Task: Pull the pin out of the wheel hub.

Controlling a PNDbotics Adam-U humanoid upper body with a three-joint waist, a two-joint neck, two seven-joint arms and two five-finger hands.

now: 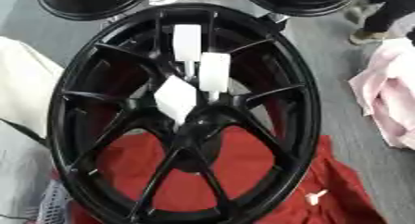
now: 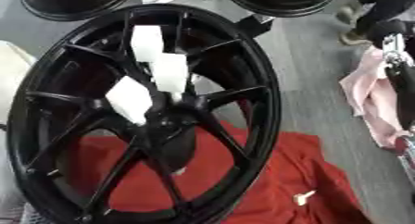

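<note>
3 white pins stand out of the middle of the black wheel hub, which fills the centre of both views and lies over a red cloth on the grey floor. The upper pin sits toward the top of the frame, the middle pin just below and to its right, and the lower pin closest to the hub's centre, tilted like a diamond. We see thin stems under the upper 2 running down toward the centre, so we judge each long axis points out of the wheel's face, roughly up the frame and toward us.

Only 1 piece of the robot shows: a black and silver part at the right edge of the right eye view, which we take for the right hand. Whether it is released or clenched we cannot tell. It is well apart from the pins, with the wheel's rim and a pink cloth between. The left hand shows in neither view.

From that right hand the pins lie to the left of the frame, across the rim. We judge it is the nearer one, and that the pull should follow the stem's line, outward from the wheel's face, not sideways against the spokes.
</note>
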